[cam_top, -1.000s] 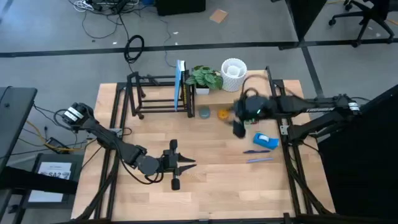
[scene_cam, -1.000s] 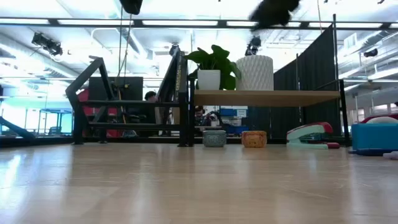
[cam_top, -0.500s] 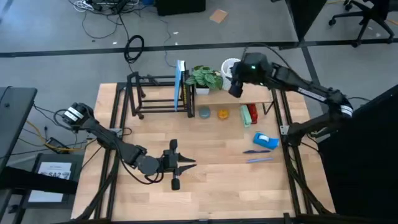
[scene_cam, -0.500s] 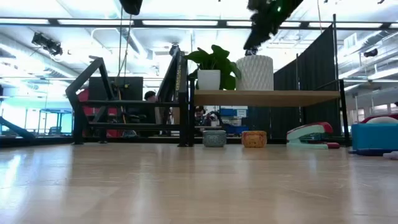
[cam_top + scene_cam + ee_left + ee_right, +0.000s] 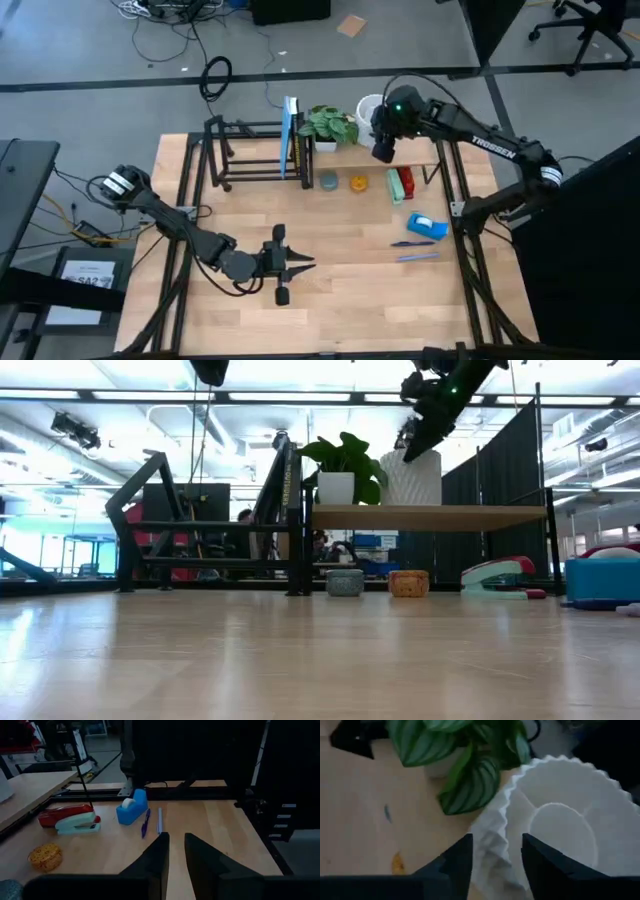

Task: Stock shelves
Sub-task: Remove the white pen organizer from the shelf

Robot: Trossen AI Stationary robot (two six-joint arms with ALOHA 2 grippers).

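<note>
My right gripper (image 5: 490, 865), jaws apart and empty, hangs over the ribbed white pot (image 5: 555, 820) on the plank-topped shelf (image 5: 420, 152); red stapler (image 5: 404, 184), blue tape dispenser (image 5: 428, 227), pens (image 5: 415, 250) remain unshelved; left gripper (image 5: 300, 262) waits, narrowly parted

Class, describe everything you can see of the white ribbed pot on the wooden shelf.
The white ribbed pot is a round, matte vessel with a fluted wall and scalloped rim. It stands upright and looks empty, showing a ring and ridges inside. It sits on the light plank shelf beside the potted plant, whose leaves reach its rim. The right hand hovers open above its rim, not touching.
</note>
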